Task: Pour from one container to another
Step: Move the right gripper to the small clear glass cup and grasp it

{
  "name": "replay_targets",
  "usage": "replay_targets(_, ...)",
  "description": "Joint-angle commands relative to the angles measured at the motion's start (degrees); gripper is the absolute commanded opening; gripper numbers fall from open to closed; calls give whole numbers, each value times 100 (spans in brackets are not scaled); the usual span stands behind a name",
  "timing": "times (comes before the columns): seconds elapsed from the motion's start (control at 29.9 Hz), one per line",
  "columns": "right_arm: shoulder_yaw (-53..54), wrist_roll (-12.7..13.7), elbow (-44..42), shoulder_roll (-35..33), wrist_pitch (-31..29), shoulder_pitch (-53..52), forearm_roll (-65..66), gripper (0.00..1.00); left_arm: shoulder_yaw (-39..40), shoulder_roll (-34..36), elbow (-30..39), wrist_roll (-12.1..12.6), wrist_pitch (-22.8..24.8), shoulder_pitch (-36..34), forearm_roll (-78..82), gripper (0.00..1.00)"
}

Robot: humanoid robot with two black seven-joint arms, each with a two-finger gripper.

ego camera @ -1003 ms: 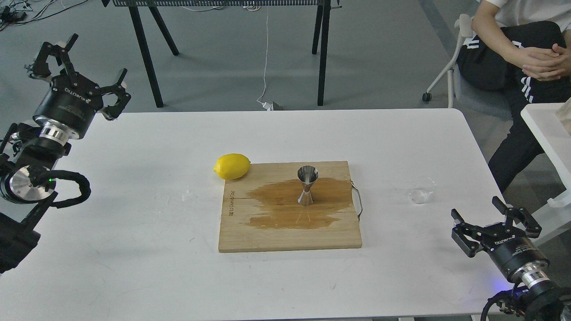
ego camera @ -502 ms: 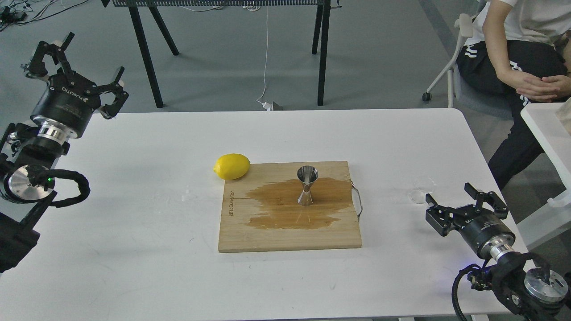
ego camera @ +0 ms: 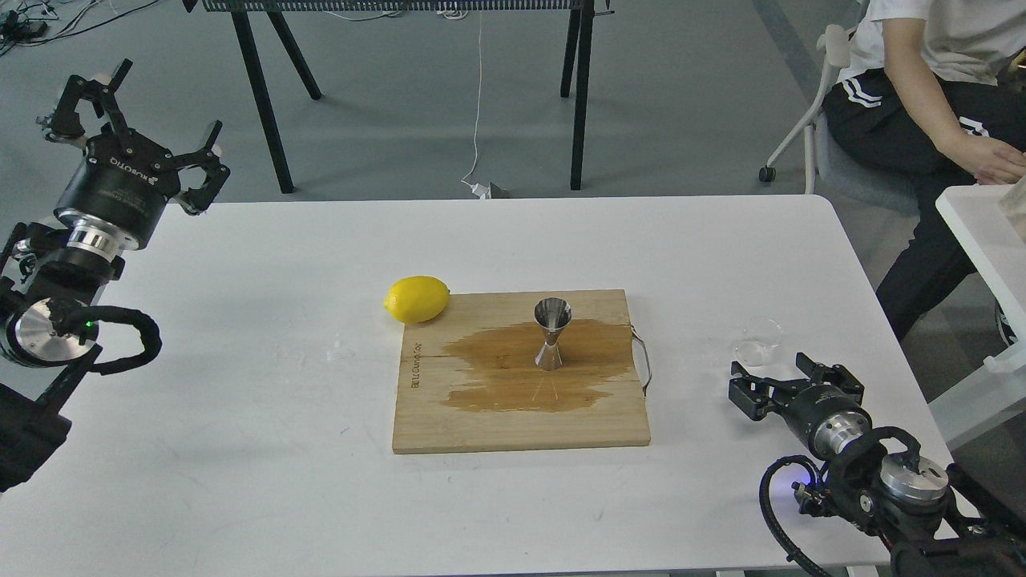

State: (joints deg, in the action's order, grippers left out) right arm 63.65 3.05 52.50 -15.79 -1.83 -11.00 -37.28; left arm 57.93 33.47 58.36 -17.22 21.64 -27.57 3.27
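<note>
The glass cup (ego camera: 758,341) is standing upright on the white bench (ego camera: 240,417), near the right edge and well apart from the wooden board (ego camera: 449,425). The right gripper (ego camera: 782,383) is lying low just in front of the cup, its jaws open and empty, pointing toward it but not touching it. In my judgement it is lining up to take the cup from the side, so that the cup can later be tipped.

The jigger (ego camera: 551,334) is standing upright in the middle of the board, on a dark wet stain (ego camera: 497,373). This looks like a good place for receiving the pour, since the board is catching any spill. A lemon (ego camera: 417,299) is resting at the far left corner of the board, out of the way.

The left gripper (ego camera: 132,112) is hanging high over the far left corner of the bench, jaws wide open and holding nothing, far from both containers.
</note>
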Motion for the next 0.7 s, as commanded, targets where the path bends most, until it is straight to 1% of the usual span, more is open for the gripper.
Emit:
replay_targets(0.0,-1,11,-117,6,51,-183,2,99,-1,-25,0,0,-19,6,-2,100)
replay_targets(0.23,-1,3,-653,287,60,-368,10,97,34,-175,71,0,-72,-21,-2,100)
replay_targets(0.4,-1,3,-644,296,-11,-368,10,94,26,-166,71,0,-63,-21,7,100)
replay_targets(0.67,8,-6,-618,296,-11,-368,10,84,26,-157,71,0,-72,-12,7,100)
